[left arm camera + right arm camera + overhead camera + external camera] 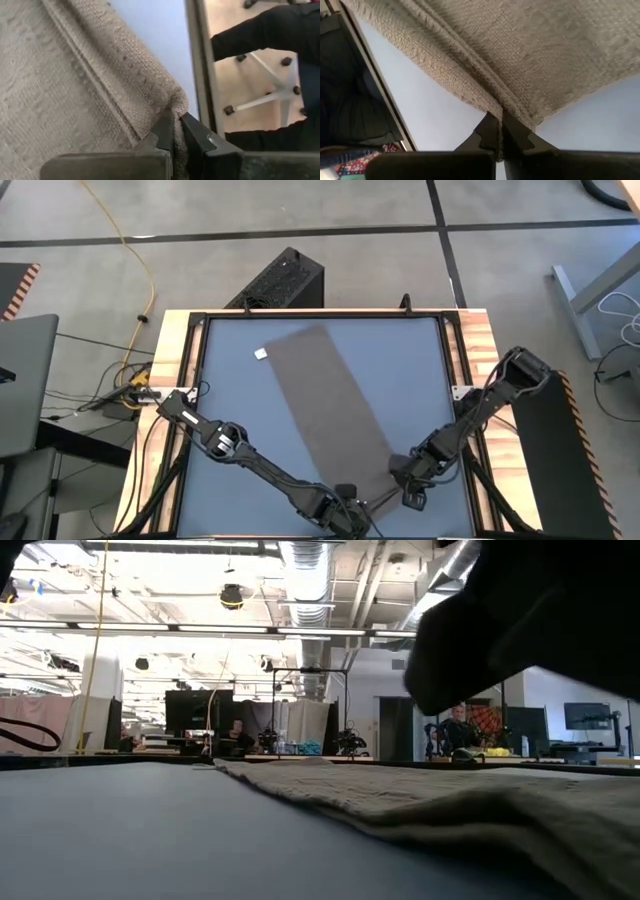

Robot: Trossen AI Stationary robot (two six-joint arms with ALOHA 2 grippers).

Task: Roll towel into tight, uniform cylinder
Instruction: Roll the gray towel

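towel [330, 405] flat, both pincers pinching near edge

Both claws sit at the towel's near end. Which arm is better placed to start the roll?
Neither alone, probably. The left claw is shut on one near corner of the towel, and the right claw is shut on the other. An even roll looks best started by both together.
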